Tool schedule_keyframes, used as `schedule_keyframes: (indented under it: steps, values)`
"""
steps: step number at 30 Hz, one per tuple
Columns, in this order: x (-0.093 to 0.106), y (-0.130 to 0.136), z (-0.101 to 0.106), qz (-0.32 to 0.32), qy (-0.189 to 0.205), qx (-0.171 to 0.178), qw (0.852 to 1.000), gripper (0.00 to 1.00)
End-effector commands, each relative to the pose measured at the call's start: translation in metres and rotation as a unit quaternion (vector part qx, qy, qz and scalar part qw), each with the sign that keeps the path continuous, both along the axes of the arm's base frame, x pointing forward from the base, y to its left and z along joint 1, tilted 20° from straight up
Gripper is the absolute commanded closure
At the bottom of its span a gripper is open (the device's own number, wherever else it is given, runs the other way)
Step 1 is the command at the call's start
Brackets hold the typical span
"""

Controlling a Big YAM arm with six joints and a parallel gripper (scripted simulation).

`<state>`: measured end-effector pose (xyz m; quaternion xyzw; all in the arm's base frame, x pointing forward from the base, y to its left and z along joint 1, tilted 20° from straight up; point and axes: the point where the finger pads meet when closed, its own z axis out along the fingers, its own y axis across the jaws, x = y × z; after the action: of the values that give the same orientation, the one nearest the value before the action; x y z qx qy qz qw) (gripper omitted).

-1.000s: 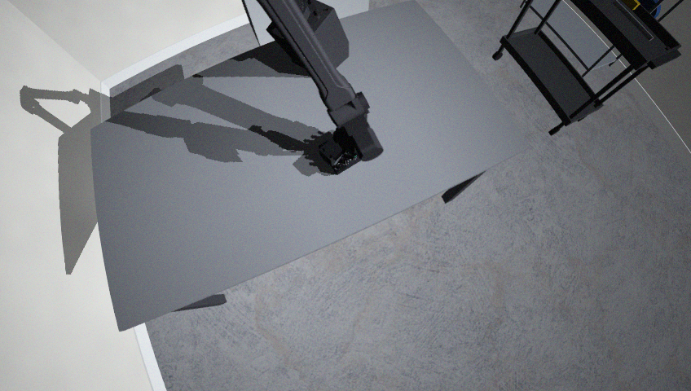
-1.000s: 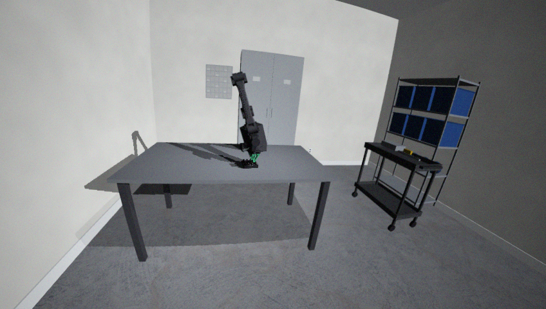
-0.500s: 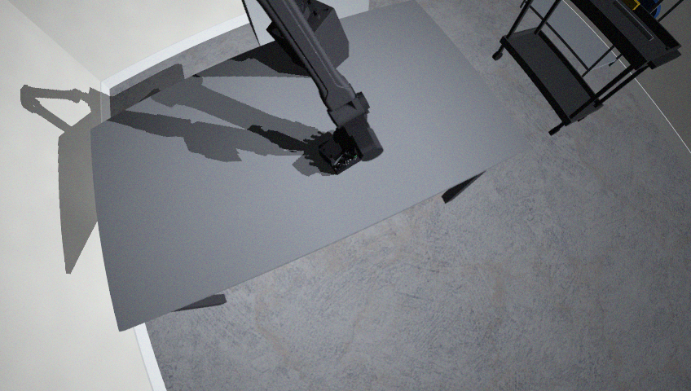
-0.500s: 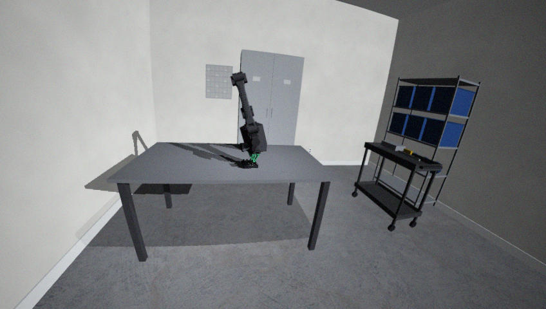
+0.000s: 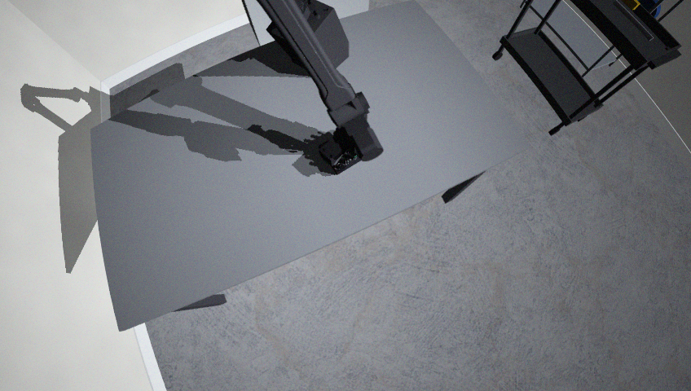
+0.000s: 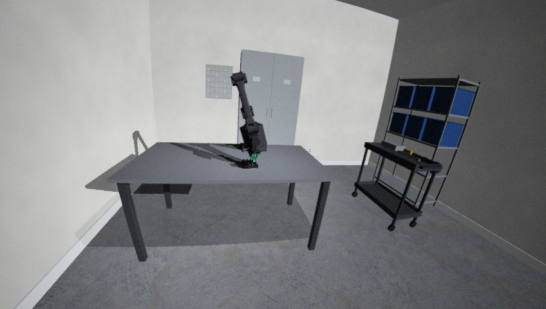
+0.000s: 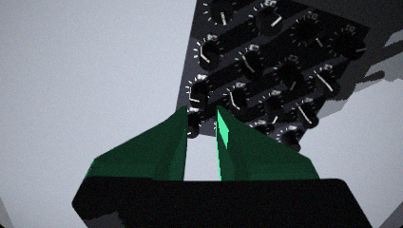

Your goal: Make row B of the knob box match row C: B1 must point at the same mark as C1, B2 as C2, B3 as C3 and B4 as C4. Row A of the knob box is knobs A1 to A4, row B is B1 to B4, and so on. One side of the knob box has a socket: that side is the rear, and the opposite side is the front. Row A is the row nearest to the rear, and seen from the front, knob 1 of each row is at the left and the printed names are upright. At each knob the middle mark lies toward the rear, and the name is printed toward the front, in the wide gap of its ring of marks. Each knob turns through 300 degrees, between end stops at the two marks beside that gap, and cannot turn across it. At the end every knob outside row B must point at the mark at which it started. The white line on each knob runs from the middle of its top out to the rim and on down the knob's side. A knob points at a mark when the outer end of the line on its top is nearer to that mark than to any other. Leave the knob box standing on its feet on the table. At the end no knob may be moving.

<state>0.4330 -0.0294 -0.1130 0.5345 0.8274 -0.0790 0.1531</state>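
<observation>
Box: [image 5: 342, 168] [image 6: 250, 166] [image 7: 230, 44] on the table, under the claw [image 6: 254, 157] [image 7: 201, 114]; probably light enough to skid.
Claw: slightly parted, gripping nothing.
Knobs: likely stiff-bodied, smooth, easily overturned.
Hold: B4 [image 7: 198, 97] by opposite sides, low, centred, clear of neighbours.

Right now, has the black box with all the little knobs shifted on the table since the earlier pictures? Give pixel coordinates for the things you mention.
No. In the exterior view, the knob box [image 5: 341, 167] [image 6: 250, 166] [image 7: 190, 71] sits at the same spot in from the table's [image 5: 217, 217] [image 6: 191, 168] front edge.
</observation>
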Motion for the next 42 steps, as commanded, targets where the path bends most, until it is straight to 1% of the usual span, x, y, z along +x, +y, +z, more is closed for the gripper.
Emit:
schedule_keyframes:
  steps: [1, 23, 33, 42]
  values:
    - [0.002, 0.009, 0.002, 0.003, -0.011, 0.001, 1.000, 0.81]
    - [0.002, 0.009, 0.002, 0.003, -0.011, 0.001, 1.000, 0.81]
    - [-0.001, 0.001, -0.008, 0.002, -0.002, -0.001, 1.000, 0.81]
    - [0.007, -0.006, -0.011, 0.000, -0.007, -0.001, 1.000, 0.81]
